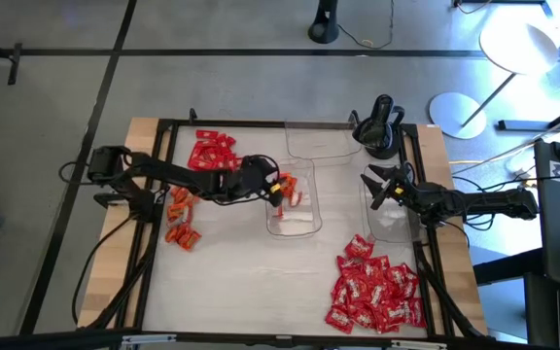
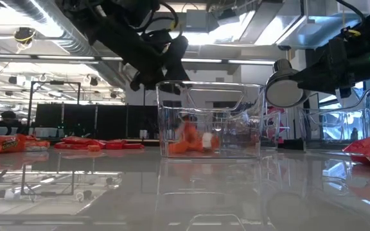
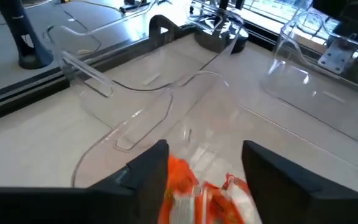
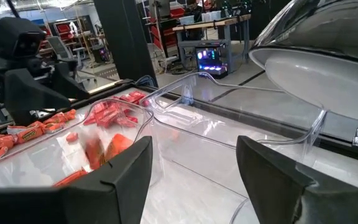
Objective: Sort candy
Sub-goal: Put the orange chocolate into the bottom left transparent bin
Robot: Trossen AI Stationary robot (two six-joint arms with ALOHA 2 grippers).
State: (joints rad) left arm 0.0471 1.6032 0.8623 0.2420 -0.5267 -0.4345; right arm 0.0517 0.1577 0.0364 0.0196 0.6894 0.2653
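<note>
My left gripper [image 1: 282,191] hangs open over the middle clear tray [image 1: 296,225], its fingers above the rim [image 2: 166,64]. Orange candy [image 3: 197,190] shows below and between the fingers in the left wrist view. It lies blurred on the tray's floor [image 2: 191,142], clear of the fingers. My right gripper [image 1: 369,187] waits open at the table's right side, above another clear tray [image 1: 393,222], with nothing between its fingers [image 4: 194,149].
A heap of plain red candy [image 1: 212,151] lies far left and loose orange candy [image 1: 181,219] lies left. Red candy with white marks [image 1: 372,292] is piled near right. A third clear tray [image 1: 319,144] stands far centre. A black frame [image 1: 158,194] rims the table.
</note>
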